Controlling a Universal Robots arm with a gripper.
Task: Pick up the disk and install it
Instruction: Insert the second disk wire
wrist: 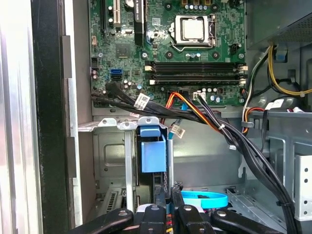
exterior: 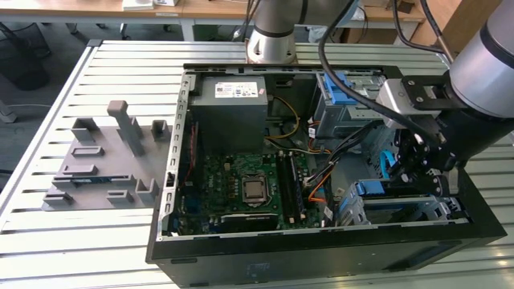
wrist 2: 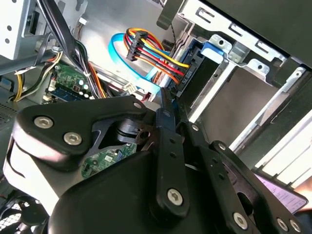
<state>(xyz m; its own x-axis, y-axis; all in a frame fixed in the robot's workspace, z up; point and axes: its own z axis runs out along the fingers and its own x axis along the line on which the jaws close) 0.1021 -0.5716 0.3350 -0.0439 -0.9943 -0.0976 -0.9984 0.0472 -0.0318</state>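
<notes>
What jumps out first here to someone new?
The open computer case on the slatted table, its green motherboard bare in the middle. The arm's gripper sits low inside the case at the exterior view's right, by the metal drive bay and its blue plastic latch.

blue-framed disk (exterior: 377, 188) seated in drive bay (exterior: 410, 208)

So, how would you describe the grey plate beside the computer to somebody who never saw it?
Find the open black computer case on the slatted metal table. On the exterior view's left of it lies a flat grey plate. Unlike the parts inside the case, it is plain grey, with upright posts and no cables.
</notes>
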